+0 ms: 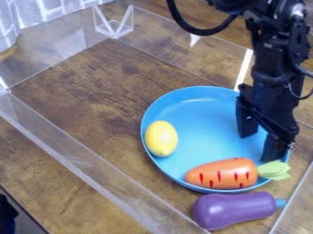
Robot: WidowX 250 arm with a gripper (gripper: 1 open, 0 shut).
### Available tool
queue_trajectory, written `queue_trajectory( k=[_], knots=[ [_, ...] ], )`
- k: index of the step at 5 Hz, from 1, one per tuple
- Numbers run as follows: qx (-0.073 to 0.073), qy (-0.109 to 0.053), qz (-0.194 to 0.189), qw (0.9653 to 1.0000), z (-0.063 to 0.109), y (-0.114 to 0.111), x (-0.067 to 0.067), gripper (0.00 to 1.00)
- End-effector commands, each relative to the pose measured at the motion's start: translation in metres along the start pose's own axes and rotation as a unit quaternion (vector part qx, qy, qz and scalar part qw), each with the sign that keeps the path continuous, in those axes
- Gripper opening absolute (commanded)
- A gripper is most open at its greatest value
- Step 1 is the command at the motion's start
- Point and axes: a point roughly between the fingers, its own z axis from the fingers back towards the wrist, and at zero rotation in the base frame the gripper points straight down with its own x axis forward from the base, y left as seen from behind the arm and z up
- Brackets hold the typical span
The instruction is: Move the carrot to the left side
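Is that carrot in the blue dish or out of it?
In: the carrot lies inside the blue dish's rim, leafy top poking over the edge.

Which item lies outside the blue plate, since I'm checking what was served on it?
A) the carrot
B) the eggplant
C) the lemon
B: the purple eggplant lies beyond the rim of the blue plate, on the side nearest the camera.

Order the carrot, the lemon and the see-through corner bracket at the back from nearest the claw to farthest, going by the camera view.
1. Carrot, in the plate's lower part, just below the claw.
2. Lemon, at the plate's left edge.
3. Corner bracket, far up and left.
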Motion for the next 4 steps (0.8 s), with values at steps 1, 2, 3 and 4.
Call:
queue_trajectory(
  k=[1, 2, 3, 4],
  knots=[
    [-0.019, 0.033, 0.033, 0.9987, -0.011, 0.0, -0.015, 1.0],
    [-0.029, 0.05, 0.009, 0.9983, -0.011, -0.003, -0.023, 1.0],
    [-0.038, 0.068, -0.018, 0.9968, -0.012, -0.005, -0.032, 1.0],
    [-0.047, 0.085, -0.037, 0.9946, -0.013, -0.007, -0.041, 1.0]
  ],
)
